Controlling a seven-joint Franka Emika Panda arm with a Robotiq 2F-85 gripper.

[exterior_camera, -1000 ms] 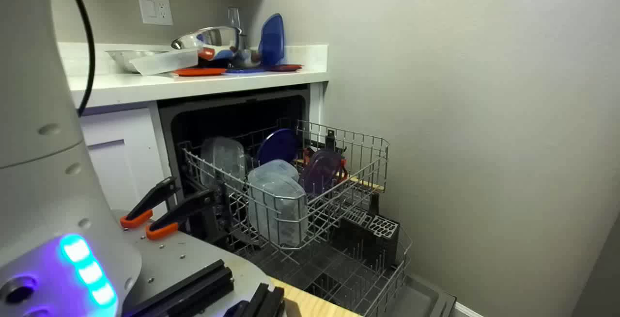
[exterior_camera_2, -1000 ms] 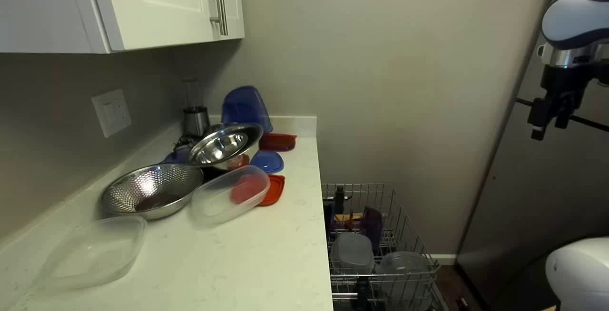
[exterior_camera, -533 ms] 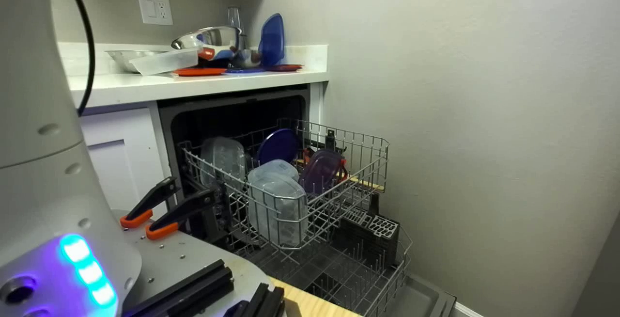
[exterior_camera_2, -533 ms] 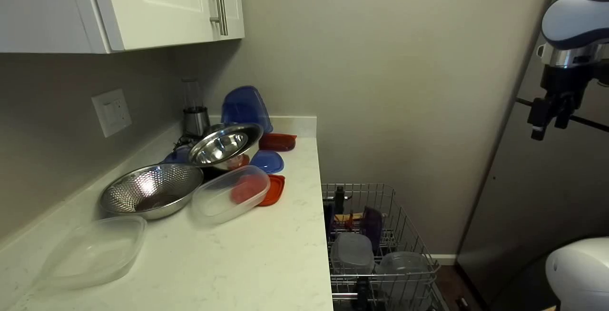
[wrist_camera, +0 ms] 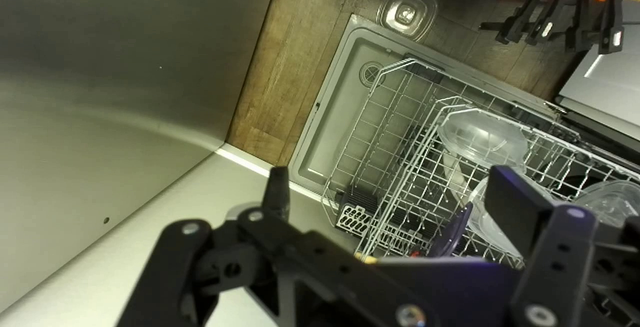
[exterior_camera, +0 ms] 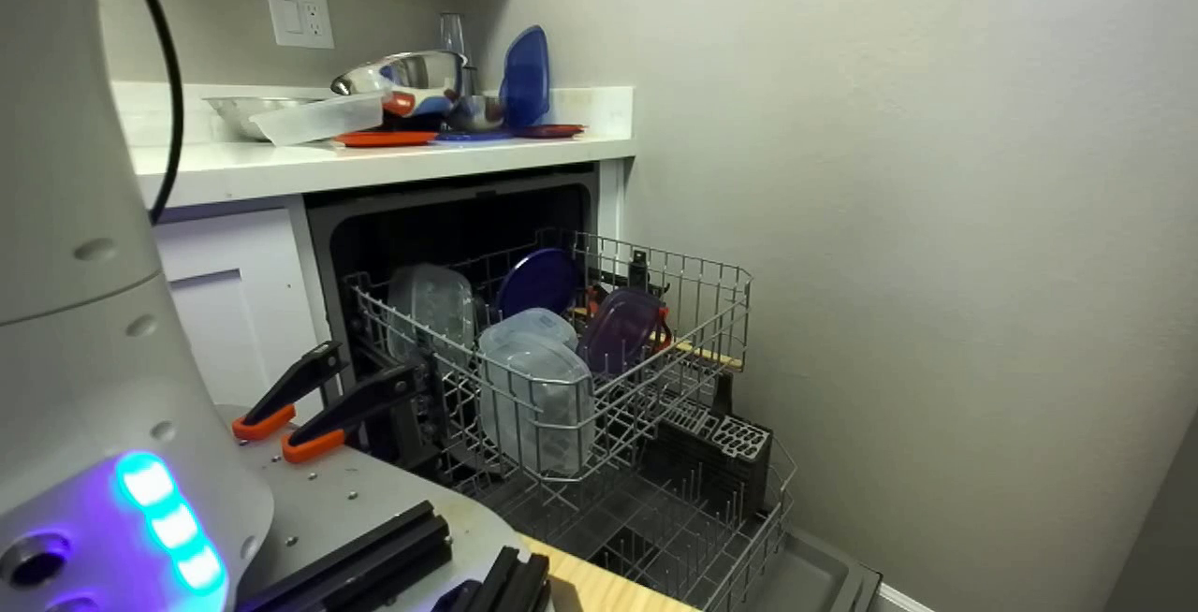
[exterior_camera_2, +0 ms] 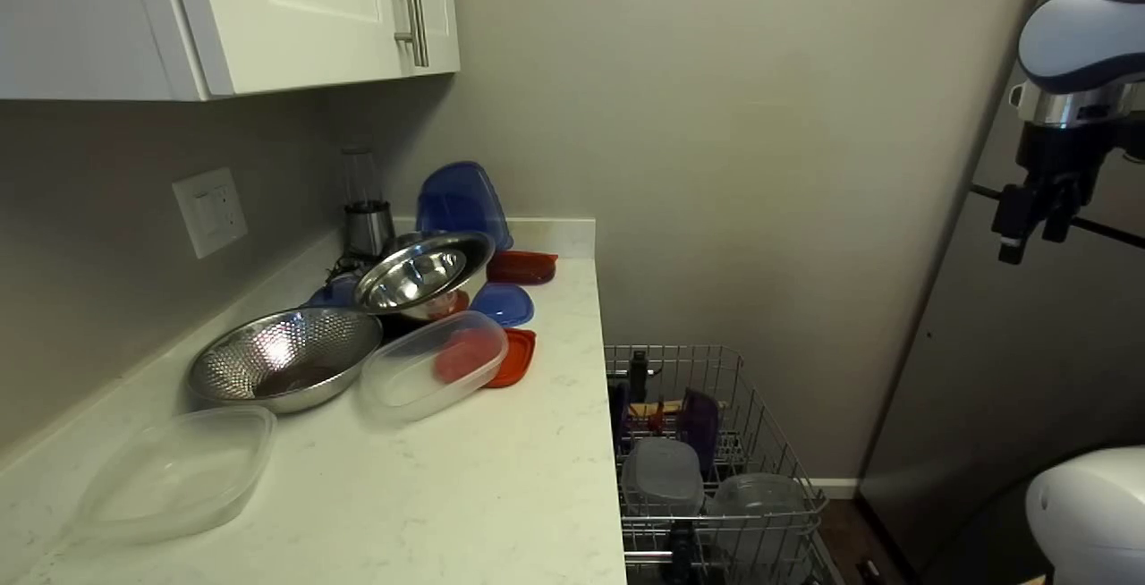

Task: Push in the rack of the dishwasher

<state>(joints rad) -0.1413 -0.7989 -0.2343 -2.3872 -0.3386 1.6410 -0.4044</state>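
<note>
The rack (exterior_camera: 700, 289) is a silver-grey wire basket pulled out of the dishwasher (exterior_camera: 449, 217), whose dark interior shows behind it. It holds clear containers (exterior_camera: 538, 406), a blue lid (exterior_camera: 538, 282) and a purple lid (exterior_camera: 622, 331). The rack also shows in an exterior view (exterior_camera_2: 765, 428) beside the counter and in the wrist view (wrist_camera: 422, 179). The dishwasher door (wrist_camera: 340, 117) is folded down. My gripper (exterior_camera_2: 1034, 238) points down, open and empty, to the right of the rack and well above it. In the wrist view the gripper (wrist_camera: 390, 179) has its fingers spread wide.
A lower rack (exterior_camera: 688, 537) with a black cutlery basket (exterior_camera: 725, 448) is also out. A wall (exterior_camera: 889, 266) stands close beside the racks. A metal panel (wrist_camera: 110, 57) rises near my gripper. Clamps (exterior_camera: 346, 415) hold the robot's base. Bowls and lids fill the counter (exterior_camera_2: 501, 478).
</note>
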